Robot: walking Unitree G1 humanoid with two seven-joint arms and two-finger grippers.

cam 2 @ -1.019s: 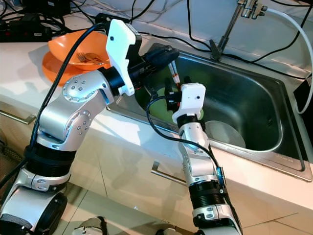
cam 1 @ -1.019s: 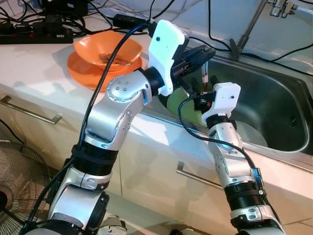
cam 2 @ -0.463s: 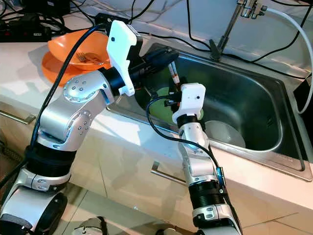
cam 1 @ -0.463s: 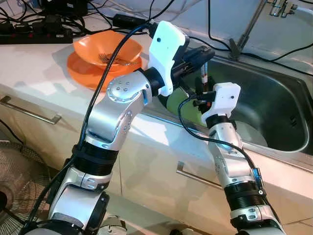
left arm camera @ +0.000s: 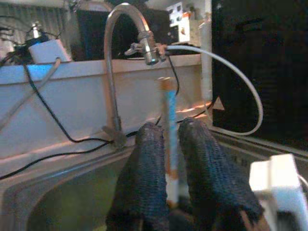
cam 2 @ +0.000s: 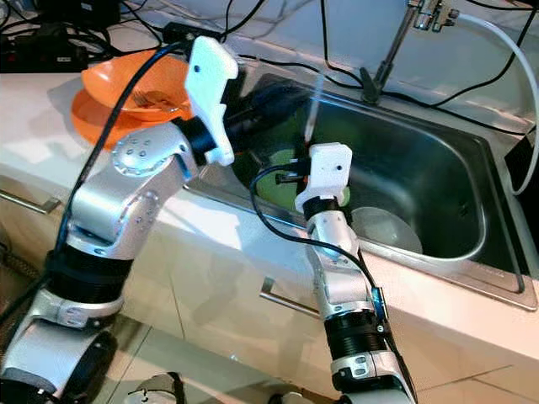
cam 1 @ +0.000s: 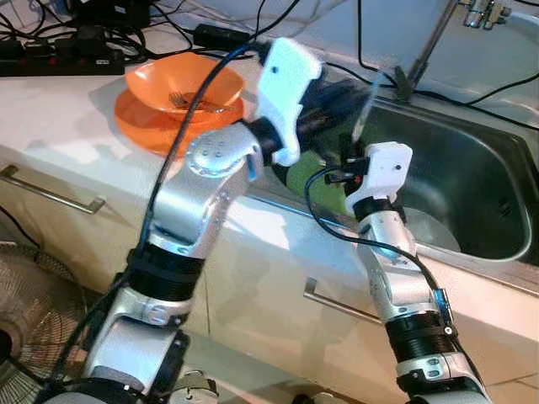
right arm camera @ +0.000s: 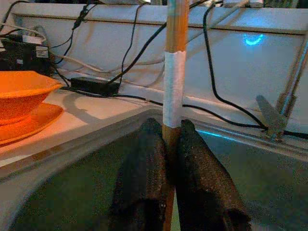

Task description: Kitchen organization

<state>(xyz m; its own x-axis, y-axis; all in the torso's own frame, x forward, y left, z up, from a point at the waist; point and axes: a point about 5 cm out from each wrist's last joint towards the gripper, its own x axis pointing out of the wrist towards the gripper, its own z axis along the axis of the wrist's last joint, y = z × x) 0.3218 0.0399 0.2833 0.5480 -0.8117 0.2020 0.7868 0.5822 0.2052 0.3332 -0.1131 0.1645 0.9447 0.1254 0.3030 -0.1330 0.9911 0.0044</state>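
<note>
- Over the near-left corner of the sink [cam 2: 472, 244], both arms are up and both grippers are busy with one thin stick [right arm camera: 174, 72].
- Right gripper [right arm camera: 169, 144]: its two black fingers are pressed together on the lower part of the stick, which stands upright with a white band around the wood.
- Left gripper [left arm camera: 169, 144] reaches in from the surface [cam 1: 59, 126] side, fingers open on either side of the same stick; orange and pale blue show on it from this wrist view.
- From the head views the stick [cam 2: 312, 105] is a blur above the right wrist's white housing.
- Down in the basin lie a green dish [cam 2: 274, 187] and a pale round plate [cam 2: 387, 229].
- Back on the surface sits an orange bowl [cam 1: 181, 80] on an orange plate [cam 1: 139, 126], a fork [cam 1: 198, 103] lying inside.
- Faucet [left arm camera: 126, 43] rises behind the sink, hose attached.
</note>
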